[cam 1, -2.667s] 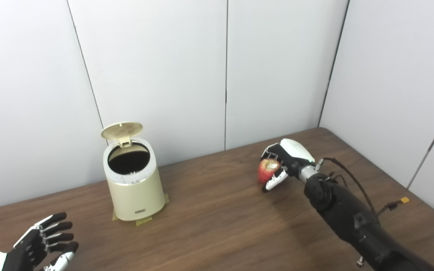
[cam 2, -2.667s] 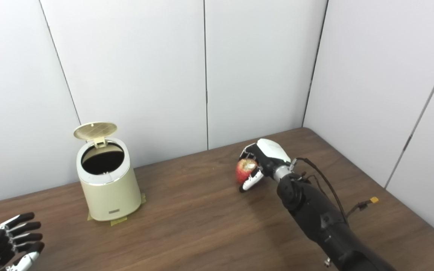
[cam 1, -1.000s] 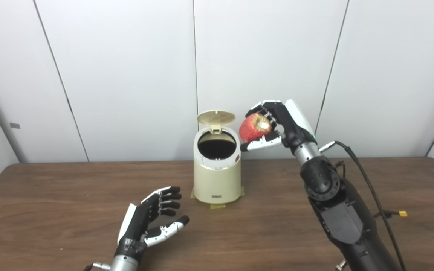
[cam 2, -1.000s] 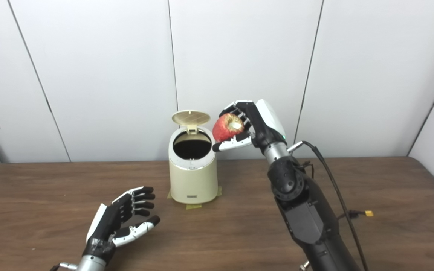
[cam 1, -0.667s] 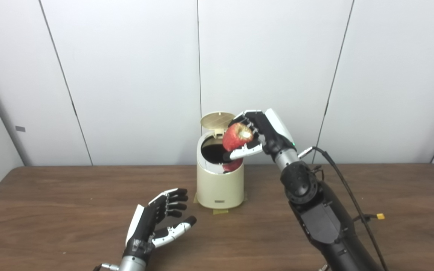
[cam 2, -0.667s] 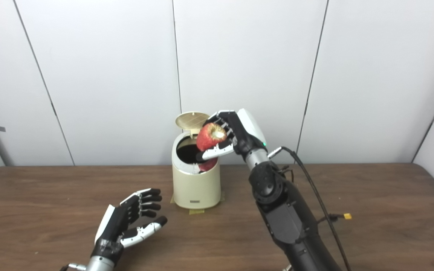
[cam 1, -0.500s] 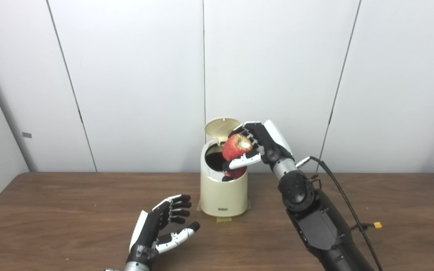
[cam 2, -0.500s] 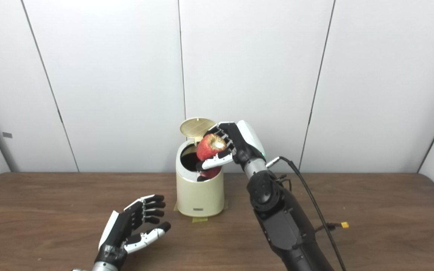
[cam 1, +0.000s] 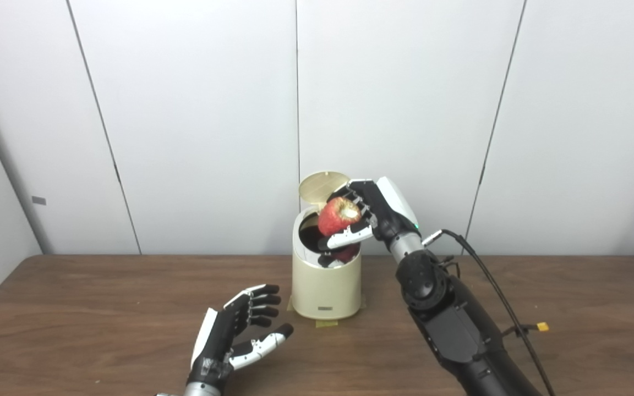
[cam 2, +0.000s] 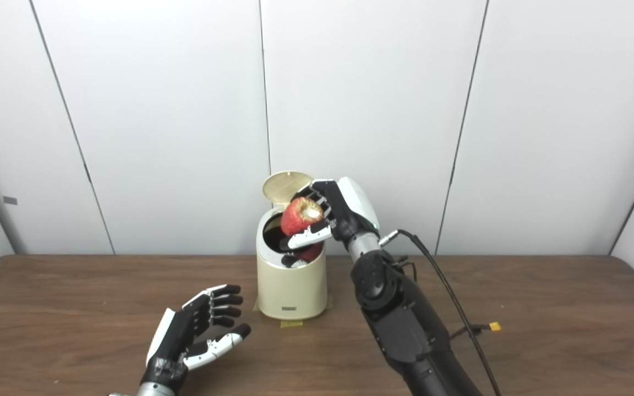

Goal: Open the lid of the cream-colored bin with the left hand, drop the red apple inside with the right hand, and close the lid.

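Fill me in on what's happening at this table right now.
A humanoid robot is putting a red apple into a cream-colored bin on the table. The lid stands open at the back. The right hand grips the apple just above the bin's mouth and has not let go. The left hand hangs open near the table in front of the bin, holding nothing. Closing the lid comes afterwards.
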Tool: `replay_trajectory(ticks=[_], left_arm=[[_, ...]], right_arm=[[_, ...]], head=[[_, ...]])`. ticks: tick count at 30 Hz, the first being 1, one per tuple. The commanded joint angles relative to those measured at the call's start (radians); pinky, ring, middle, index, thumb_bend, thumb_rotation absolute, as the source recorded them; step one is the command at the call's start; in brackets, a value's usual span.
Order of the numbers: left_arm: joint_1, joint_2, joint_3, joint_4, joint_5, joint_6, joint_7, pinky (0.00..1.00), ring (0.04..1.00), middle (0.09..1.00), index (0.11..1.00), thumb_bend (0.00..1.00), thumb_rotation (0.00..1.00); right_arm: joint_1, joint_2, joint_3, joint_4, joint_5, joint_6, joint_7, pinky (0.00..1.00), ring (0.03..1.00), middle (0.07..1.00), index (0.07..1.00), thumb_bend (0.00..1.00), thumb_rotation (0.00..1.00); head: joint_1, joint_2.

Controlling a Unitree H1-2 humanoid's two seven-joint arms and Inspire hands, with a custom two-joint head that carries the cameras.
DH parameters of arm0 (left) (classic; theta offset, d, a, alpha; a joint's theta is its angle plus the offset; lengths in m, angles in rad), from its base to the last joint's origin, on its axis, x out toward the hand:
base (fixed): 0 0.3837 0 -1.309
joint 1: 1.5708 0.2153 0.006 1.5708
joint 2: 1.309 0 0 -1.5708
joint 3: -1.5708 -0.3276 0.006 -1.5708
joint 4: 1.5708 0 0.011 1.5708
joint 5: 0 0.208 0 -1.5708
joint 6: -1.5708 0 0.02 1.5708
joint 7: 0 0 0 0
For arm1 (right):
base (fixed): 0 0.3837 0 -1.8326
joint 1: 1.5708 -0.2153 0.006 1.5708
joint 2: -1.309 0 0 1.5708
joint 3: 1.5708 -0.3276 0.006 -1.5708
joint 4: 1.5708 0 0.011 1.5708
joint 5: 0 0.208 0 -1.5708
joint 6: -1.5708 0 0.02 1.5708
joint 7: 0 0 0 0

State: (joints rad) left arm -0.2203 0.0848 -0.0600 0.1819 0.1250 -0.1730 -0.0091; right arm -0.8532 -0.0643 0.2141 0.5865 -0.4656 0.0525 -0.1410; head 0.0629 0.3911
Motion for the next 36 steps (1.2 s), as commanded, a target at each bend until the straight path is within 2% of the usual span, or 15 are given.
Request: replay_trajectory(ticks=[1, 4, 5, 6, 7, 8, 11, 21, 36], left_arm=[[-0.005, -0.009, -0.004, -0.003, 0.006, -0.033, 0.007, 0.64, 0.677, 0.725, 0.753, 0.66, 0.14], [-0.003, -0.007, -0.003, -0.004, 0.004, -0.033, 0.006, 0.63, 0.677, 0.725, 0.755, 0.66, 0.15], [-0.003, -0.007, -0.002, -0.004, 0.002, -0.034, 0.005, 0.64, 0.680, 0.724, 0.753, 0.67, 0.15], [-0.004, -0.006, -0.002, -0.001, 0.000, -0.037, 0.003, 0.64, 0.681, 0.724, 0.753, 0.67, 0.15], [-0.003, -0.004, -0.003, 0.000, 0.001, -0.037, 0.002, 0.64, 0.680, 0.723, 0.752, 0.67, 0.15], [-0.003, -0.003, -0.003, 0.000, 0.001, -0.036, 0.001, 0.64, 0.680, 0.725, 0.753, 0.67, 0.16], [-0.001, 0.000, -0.004, -0.004, 0.003, -0.031, -0.001, 0.64, 0.679, 0.728, 0.755, 0.66, 0.16], [-0.004, 0.003, -0.003, 0.004, -0.001, -0.039, -0.002, 0.64, 0.676, 0.727, 0.751, 0.67, 0.16], [-0.002, 0.005, -0.003, -0.002, -0.007, -0.037, -0.006, 0.65, 0.675, 0.727, 0.754, 0.67, 0.14]], right_arm=[[-0.050, 0.001, 0.022, -0.037, -0.015, -0.020, 0.009, 0.27, 0.341, 0.421, 0.520, 0.52, 0.00], [-0.045, -0.018, 0.054, -0.060, -0.035, -0.005, 0.050, 0.30, 0.388, 0.437, 0.540, 0.52, 0.00], [-0.042, -0.022, 0.060, -0.067, -0.038, -0.001, 0.060, 0.35, 0.451, 0.468, 0.609, 0.55, 0.00], [-0.039, -0.026, 0.064, -0.073, -0.035, -0.003, 0.070, 0.37, 0.473, 0.478, 0.633, 0.56, 0.00], [-0.036, -0.030, 0.067, -0.078, -0.032, -0.007, 0.078, 0.37, 0.487, 0.547, 0.657, 0.73, 0.05], [-0.034, -0.031, 0.068, -0.081, -0.029, -0.009, 0.083, 0.36, 0.473, 0.600, 0.677, 0.83, 0.08], [-0.029, -0.036, 0.071, -0.087, -0.029, -0.014, 0.092, 0.33, 0.432, 0.635, 0.694, 0.89, 0.10], [-0.021, -0.044, 0.072, -0.093, -0.015, -0.021, 0.124, 0.32, 0.415, 0.666, 0.717, 0.91, 0.10], [-0.013, -0.040, 0.074, -0.101, -0.015, -0.022, 0.142, 0.31, 0.419, 0.646, 0.710, 0.91, 0.12]], head=[[0.001, 0.001], [0.000, 0.002], [0.000, 0.002], [-0.001, 0.003], [-0.003, 0.003], [-0.003, 0.003], [-0.004, 0.006], [-0.004, 0.013], [-0.006, 0.015]])
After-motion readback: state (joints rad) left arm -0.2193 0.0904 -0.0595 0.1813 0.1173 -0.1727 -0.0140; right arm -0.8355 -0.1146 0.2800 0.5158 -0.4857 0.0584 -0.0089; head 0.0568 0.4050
